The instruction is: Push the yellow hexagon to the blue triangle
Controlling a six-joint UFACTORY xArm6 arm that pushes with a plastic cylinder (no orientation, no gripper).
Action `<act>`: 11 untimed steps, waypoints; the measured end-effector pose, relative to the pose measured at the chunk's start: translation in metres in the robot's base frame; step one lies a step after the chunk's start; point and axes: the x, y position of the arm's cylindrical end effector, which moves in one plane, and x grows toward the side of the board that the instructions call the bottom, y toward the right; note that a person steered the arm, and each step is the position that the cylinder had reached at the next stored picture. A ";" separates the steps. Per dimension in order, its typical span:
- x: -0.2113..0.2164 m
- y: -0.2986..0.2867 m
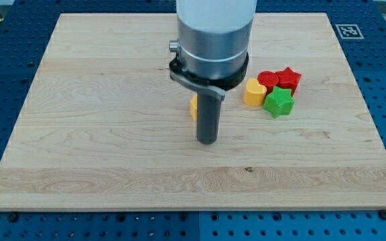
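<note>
Now my tip [208, 142] just right of half-hidden yellow block [194, 107]; no claw visible; containers unseen.

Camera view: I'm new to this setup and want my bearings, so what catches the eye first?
The big grey arm at the view's top centre, its dark rod ending in my tip mid-board. A yellow block peeks out just left of the rod. To the right huddle a yellow heart, green star, red star and red cylinder.

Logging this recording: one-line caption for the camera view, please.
My tip rests on the wooden board, a yellow block partly hidden behind the rod; no blue triangle shows.
</note>
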 end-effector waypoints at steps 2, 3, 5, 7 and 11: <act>-0.047 -0.012; -0.072 -0.012; -0.091 -0.011; -0.101 0.010; -0.124 -0.014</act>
